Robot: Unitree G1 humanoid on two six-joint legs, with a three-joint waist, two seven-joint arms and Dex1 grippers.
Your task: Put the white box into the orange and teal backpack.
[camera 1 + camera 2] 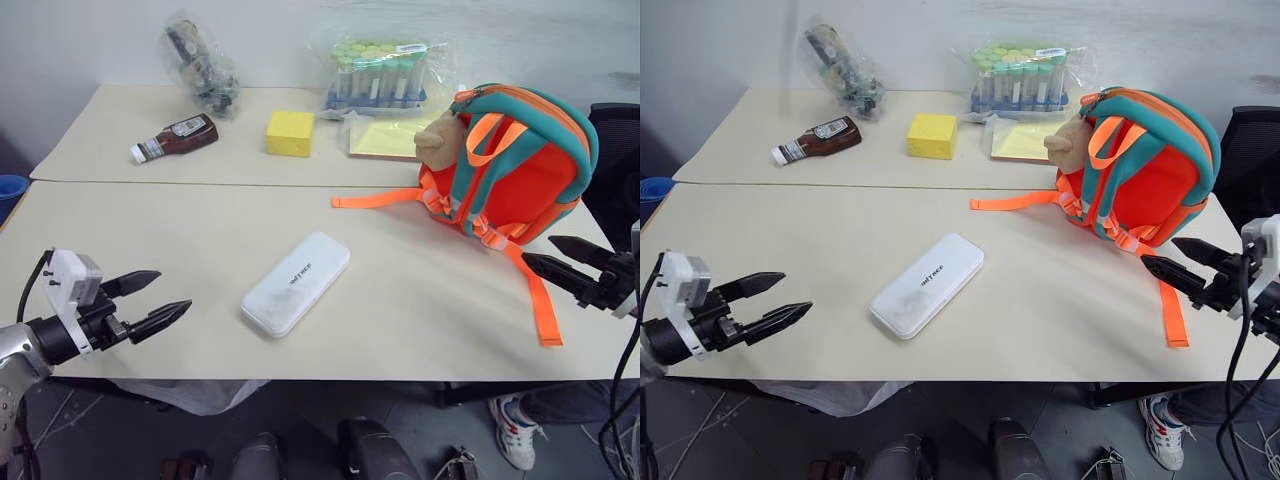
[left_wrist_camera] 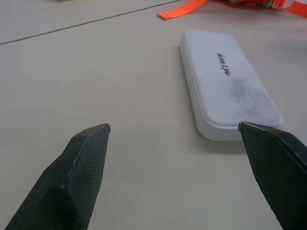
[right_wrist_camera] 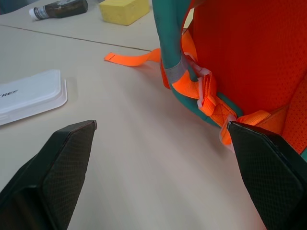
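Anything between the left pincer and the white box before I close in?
No. In the left eye view, bare tabletop runs from the open left pincer to the white box. The left wrist view shows the same bare stretch.

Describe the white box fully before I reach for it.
The white box is a flat, long plastic-looking case with rounded corners, dark lettering on top and a grey smudge toward its near end. It lies flat and diagonal on the table, closed as far as visible, between both tools, nothing touching it but the tabletop.
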